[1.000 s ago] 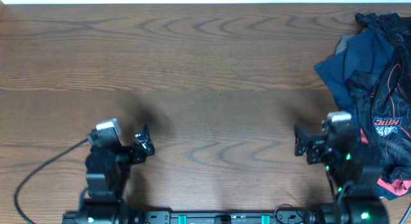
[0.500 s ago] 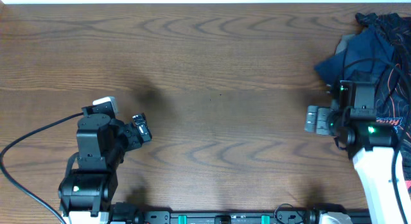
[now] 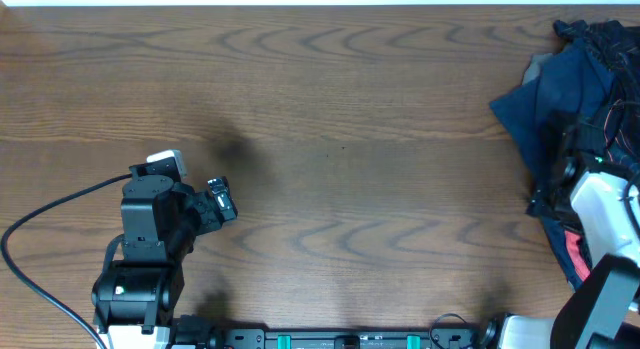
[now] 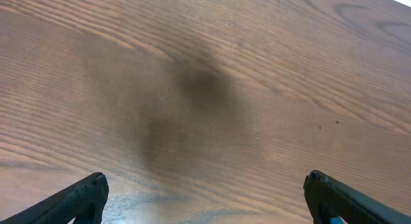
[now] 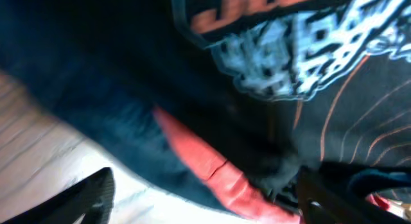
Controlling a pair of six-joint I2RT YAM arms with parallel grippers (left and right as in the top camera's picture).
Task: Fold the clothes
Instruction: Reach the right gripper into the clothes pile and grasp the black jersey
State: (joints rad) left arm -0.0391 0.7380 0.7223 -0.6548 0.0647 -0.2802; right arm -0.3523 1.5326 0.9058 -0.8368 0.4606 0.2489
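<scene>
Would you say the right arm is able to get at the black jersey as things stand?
Probably yes. The right arm is over the clothes pile at the right edge of the table, its jaws apart right above the black jersey, with nothing in between.

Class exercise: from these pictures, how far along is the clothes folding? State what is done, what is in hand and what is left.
Done: nothing; the clothes lie heaped on the table, far right. In hand: the right claw, spread wide, hangs over the black jersey and a red garment, apparently gripping nothing yet. The left claw is open over bare wood. Left: all folding.
</scene>
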